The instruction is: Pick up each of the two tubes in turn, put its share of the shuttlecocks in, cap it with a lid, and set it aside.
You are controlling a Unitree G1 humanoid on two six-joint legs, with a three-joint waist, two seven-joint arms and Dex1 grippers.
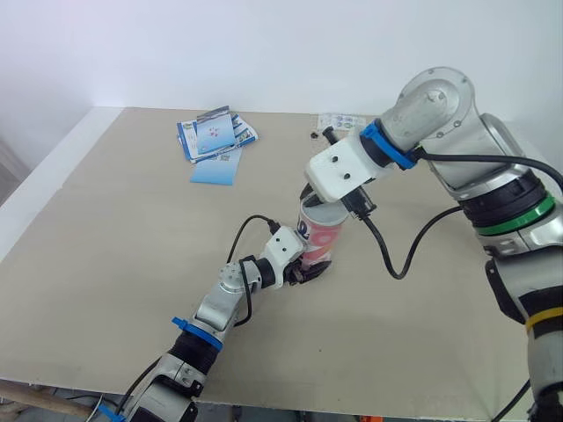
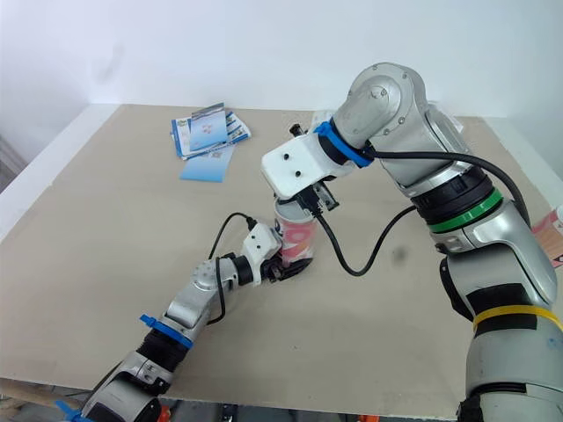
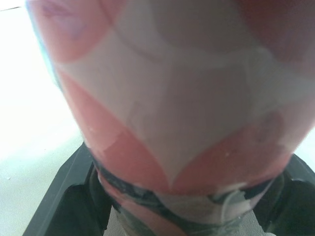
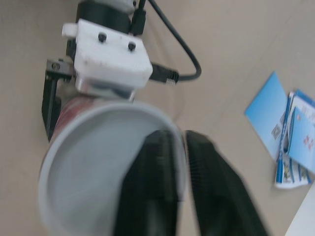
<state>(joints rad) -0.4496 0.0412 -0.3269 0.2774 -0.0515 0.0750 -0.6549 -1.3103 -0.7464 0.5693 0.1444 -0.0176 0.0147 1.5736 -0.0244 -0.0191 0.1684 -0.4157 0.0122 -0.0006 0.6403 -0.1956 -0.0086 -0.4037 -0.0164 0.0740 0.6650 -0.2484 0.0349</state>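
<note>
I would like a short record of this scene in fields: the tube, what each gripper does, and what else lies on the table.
tube: pink and white, roughly upright, a pale lid on its top
left gripper: shut on the tube near its base
right gripper: at the tube's rim, nearly shut
leaflets: blue, on the far left part of the table, apart from the tube
table: beige, flat

- The two eye views look forward and down from the head over the bench (image 1: pixel 106 264), sharing the tube (image 1: pixel 320 242) and the leaflets (image 1: pixel 214 139).
- The left wrist view faces the tube's wall, very near.
- The right wrist view looks down on the tube's pale lid from close above, also catching the leaflets.
</note>
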